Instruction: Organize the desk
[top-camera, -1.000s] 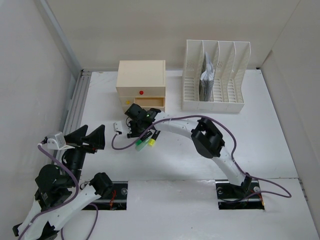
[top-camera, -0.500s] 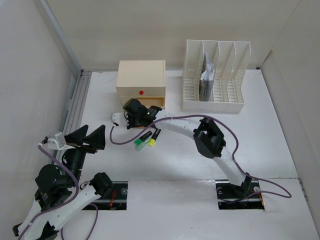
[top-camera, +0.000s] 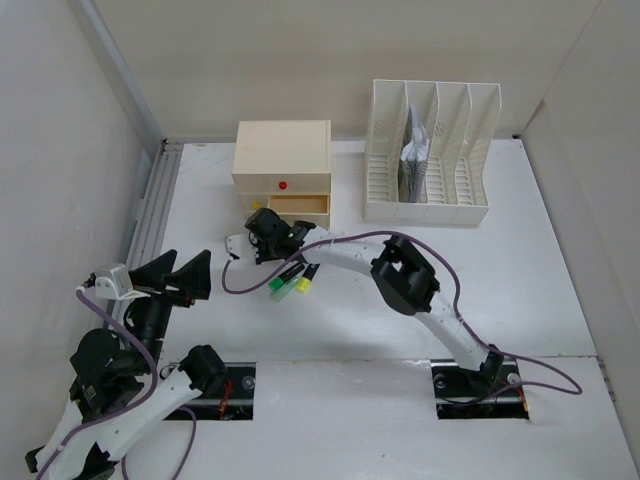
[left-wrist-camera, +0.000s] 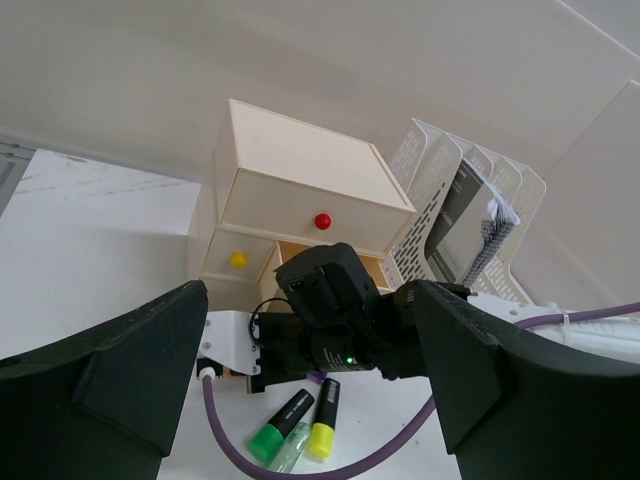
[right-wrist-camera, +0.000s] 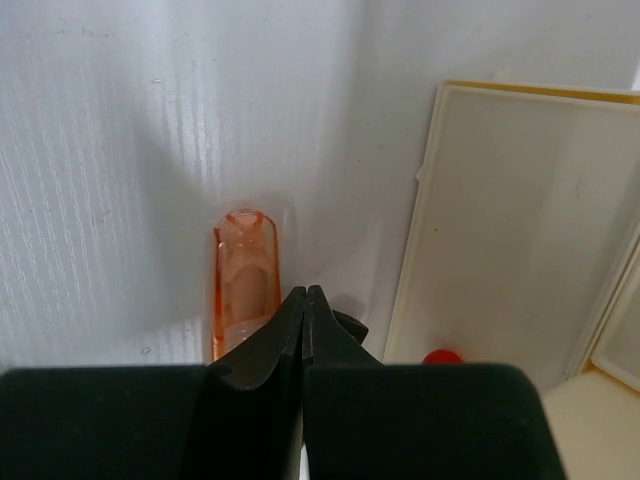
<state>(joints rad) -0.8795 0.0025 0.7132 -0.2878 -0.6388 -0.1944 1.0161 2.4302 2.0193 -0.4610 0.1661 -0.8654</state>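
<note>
**Right pincer shut at the drawer box, nothing in it**

The tabletop (top-camera: 540, 290) fills the floor of the white-walled cell, with a rail along its left edge.

- **Drawer box** (top-camera: 282, 150): sits by the far edge, left of centre. Its lower right drawer (top-camera: 300, 205) is pulled out, probably to take the loose pens.
- **Right pincer** (right-wrist-camera: 305, 292): low in front of the box, jaws pressed flat together and gripping nothing. A clear orange piece (right-wrist-camera: 244, 280) lies just beside its tips, outside the jaws. I judge this a closed-finger nudge or a missed pinch, but cannot tell which.
- **Highlighters** (top-camera: 291, 281): bunched on the tabletop just near-side of the right pincer, not yet stowed.
- **Left pincer** (top-camera: 181, 272): hangs wide open and empty near the left edge, well apart from the box, likely kept out of the way.
- **Rack** (top-camera: 430, 190): at the far right, with papers in one slot.
</note>
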